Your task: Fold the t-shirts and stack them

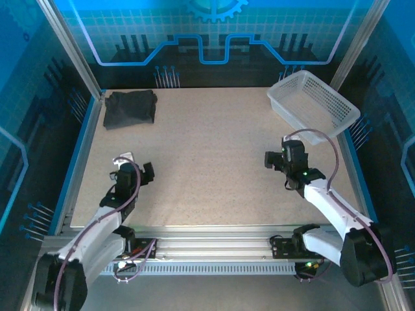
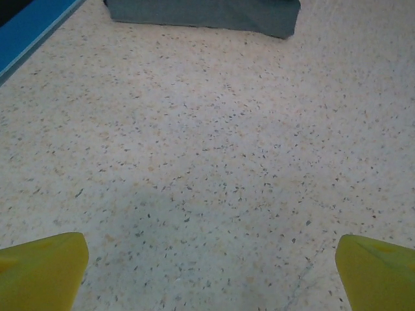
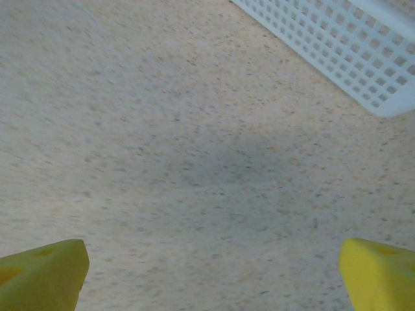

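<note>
The left pincer (image 2: 207, 272) stands wide open, its yellow fingers (image 2: 42, 269) at the two lower corners of the left wrist view with bare speckled counter (image 2: 194, 168) between them. Seen from above, this pincer (image 1: 136, 168) hovers over the near-left part of the counter, holding nothing. The right pincer (image 3: 211, 275) is spread just as wide, also empty over bare surface, and from above it (image 1: 277, 160) sits over the right side of the counter.

Further out, the dark charcoal t-shirt (image 1: 130, 108) lies folded into a compact bundle in the far-left corner, well apart from both pincers; its near edge (image 2: 207, 13) runs along the top of the left wrist view. The white mesh basket (image 1: 312, 102) rests in the far-right corner, tilted, and its wall (image 3: 350, 45) shows ahead of the right pincer.
</note>
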### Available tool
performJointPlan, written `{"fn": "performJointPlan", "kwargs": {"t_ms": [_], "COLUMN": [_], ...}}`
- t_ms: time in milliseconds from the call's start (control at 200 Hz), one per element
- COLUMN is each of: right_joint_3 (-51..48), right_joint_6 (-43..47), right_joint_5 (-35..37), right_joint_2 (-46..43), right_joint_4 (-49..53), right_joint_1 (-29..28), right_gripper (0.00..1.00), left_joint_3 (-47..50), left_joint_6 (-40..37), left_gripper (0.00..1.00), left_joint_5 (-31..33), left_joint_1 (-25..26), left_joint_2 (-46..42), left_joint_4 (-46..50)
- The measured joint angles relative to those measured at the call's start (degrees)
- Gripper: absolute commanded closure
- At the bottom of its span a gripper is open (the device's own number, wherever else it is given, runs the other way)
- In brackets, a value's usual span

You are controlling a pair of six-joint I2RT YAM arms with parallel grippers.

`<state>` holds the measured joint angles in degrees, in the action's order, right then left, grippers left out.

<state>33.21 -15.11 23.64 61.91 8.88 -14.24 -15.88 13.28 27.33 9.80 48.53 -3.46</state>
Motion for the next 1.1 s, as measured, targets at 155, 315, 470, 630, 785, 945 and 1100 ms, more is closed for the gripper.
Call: {"fn": "performJointPlan", "kwargs": {"t_ms": [155,315,470,630,785,945,1100], "right_joint_3": [-4.3,-5.7,-5.9,-5.7,-8.2,-9.3,-9.3], "right_joint_6": [5.0,7.3,9.3,10.5,12.0,12.6,12.6], "right_joint_5": [2.1,0.8,-2.6,-6.2,-9.9,-12.2,-12.7], "right_joint_2": [3.5,9.5,14.4,19.2,23.0,23.8,23.8], "right_joint_4": [-9.1,-17.8,-27.2,-35.3,-45.5,-48.9,-50.9], "right_joint_1": [0.5,3.5,6.1,8.9,9.3,9.4,9.4], "right_gripper": [0.0,0.0,0.0,0.0,0.0,0.0,0.0], "left_joint_3": [-0.7,-2.5,-3.1,-2.3,2.4,2.1,-4.8], "left_joint_6": [-1.9,-3.4,-3.6,-4.0,-5.7,-6.9,-8.9], "left_gripper": [0.01,0.01,0.01,0.01,0.01,0.01,0.01], "left_joint_5": [-2.3,-4.9,-9.5,-13.8,-18.2,-20.2,-21.0], "left_joint_1": [-2.9,-7.1,-12.2,-13.8,-13.7,-13.2,-11.2], "left_joint_2": [11.3,20.5,26.9,32.0,36.9,40.9,40.7], "left_joint_4": [-9.5,-17.9,-29.5,-40.1,-56.3,-56.6,-52.4]}}
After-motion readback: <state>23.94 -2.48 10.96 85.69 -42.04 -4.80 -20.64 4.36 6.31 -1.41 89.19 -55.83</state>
